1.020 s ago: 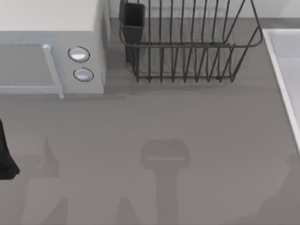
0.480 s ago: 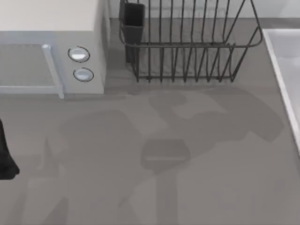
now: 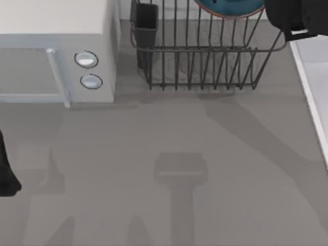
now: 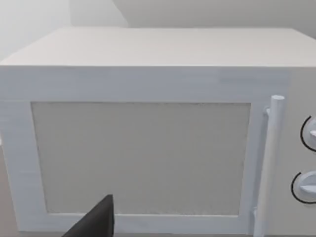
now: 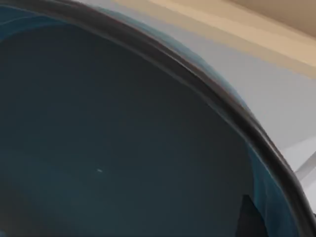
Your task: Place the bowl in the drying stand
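The right gripper (image 3: 287,18) — its grip I cannot tell — hangs at the back right, just beside the blue bowl (image 3: 229,7) over the drying stand (image 3: 205,56), while the left gripper (image 3: 7,177) sits parked by the surface's (image 3: 205,195) left edge — facing the microwave (image 3: 56,51).

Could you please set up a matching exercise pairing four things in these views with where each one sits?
Things:
1. bowl
2. utensil cup
3. microwave
4. left arm

Places:
A. at the table's far left edge, parked
B. at the drying stand's left corner
C. over the stand, at the top view's upper edge, beside the right gripper
D. on the table's left side, next to the stand

Pairs: 1-C, 2-B, 3-D, 4-A
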Available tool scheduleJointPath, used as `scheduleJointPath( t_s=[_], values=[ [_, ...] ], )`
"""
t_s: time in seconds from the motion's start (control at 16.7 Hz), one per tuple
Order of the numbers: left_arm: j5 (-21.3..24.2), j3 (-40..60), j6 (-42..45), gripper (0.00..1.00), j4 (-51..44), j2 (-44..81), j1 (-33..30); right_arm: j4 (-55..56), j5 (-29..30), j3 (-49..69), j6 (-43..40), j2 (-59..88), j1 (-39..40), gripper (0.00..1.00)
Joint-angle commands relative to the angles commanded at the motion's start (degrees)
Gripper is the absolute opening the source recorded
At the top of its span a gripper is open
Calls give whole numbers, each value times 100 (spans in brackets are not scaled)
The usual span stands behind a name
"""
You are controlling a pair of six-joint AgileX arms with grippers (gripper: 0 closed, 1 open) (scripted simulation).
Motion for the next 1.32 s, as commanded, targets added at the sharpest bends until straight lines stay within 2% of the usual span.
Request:
scheduleJointPath(
  t_s=[0.24,0.48,0.9,1.08,1.32],
  values=[
    [0,0,0,100,0,0,0,1186,919,-179,603,-458,1456,0],
    [0,0,0,100,0,0,0,1661,1358,-216,778,-720,2019,0],
    [0,0,0,100,0,0,0,1855,1228,-215,775,-485,1863,0],
    [0,0,0,100,0,0,0,2598,850,-286,754,210,1461,0],
    [0,0,0,100,0,0,0,4184,88,-482,745,1426,697,0]
  ],
)
